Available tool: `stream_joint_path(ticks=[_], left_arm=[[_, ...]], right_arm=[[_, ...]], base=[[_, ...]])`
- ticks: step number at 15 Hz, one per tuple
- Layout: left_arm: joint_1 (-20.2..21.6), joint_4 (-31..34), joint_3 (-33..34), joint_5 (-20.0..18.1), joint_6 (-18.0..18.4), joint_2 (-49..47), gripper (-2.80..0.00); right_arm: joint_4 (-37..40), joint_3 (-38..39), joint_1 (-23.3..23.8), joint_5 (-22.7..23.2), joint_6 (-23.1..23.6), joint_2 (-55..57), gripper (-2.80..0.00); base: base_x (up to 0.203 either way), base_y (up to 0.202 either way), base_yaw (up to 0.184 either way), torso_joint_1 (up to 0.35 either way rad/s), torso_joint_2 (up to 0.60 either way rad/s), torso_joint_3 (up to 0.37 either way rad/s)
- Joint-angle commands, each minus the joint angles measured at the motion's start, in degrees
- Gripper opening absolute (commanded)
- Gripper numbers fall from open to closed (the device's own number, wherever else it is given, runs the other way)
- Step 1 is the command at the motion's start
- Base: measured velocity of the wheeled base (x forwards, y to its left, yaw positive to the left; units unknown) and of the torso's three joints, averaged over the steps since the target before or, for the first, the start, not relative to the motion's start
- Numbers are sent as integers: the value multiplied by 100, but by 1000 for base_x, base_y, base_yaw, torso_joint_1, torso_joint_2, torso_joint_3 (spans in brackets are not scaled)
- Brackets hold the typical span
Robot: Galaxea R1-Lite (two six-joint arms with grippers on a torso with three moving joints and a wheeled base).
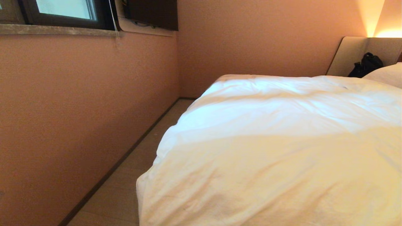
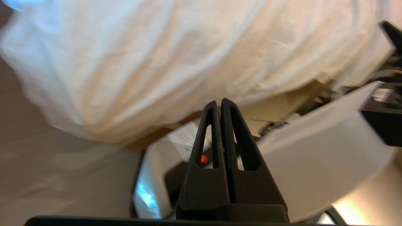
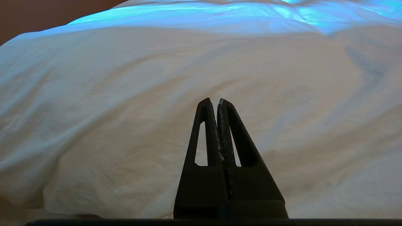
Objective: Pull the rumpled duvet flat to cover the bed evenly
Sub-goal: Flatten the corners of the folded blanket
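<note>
White cotton duvet spread over bed, near edge draping toward floor, light creases; left gripper pinched together, empty, below the hem; right gripper likewise, facing duvet; pillow beyond; step: final check; next: smooth remaining wrinkles.

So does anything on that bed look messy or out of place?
Mostly tidy. The duvet covers the bed with only soft wrinkles, though its near corner bulges over the edge. One odd thing: a black bag sits against the headboard beside the pillow.
</note>
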State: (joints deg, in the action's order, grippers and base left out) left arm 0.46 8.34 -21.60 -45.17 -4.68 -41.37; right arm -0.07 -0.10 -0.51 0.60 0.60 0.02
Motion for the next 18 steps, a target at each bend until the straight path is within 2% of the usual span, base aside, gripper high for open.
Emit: stream_joint_path(ticks=[1,4,6,8,11,13,16,18], left_arm=[[-5,-6,47,266,1,327,-280],[-1,-8,151,543,11,730,-280],[-2,-9,375,973,230,959,-280],[-2,-8,529,1044,567,1317,-280],[-2,-8,788,1299,726,1744,-280],[-1,-8,1055,1368,997,2180,-280],[4,17,1284,1394,1125,3038,-280],[-1,19,1464,1578,1149,3485,-280]], right_arm=[[-1,1,-2,2,2,-2,-280],[-1,1,-2,2,2,-2,-280],[-1,1,-2,2,2,-2,-280],[-1,1,-2,2,2,-2,-280],[-1,1,-2,2,2,-2,-280],[-1,1,-2,2,2,-2,-280],[-1,1,-2,2,2,-2,-280],[-1,1,-2,2,2,-2,-280]], base=[[0,0,0,0,0,0],[0,0,0,0,0,0],[0,0,0,0,0,0],[0,0,0,0,0,0],[0,0,0,0,0,0],[0,0,0,0,0,0],[0,0,0,0,0,0],[0,0,0,0,0,0]])
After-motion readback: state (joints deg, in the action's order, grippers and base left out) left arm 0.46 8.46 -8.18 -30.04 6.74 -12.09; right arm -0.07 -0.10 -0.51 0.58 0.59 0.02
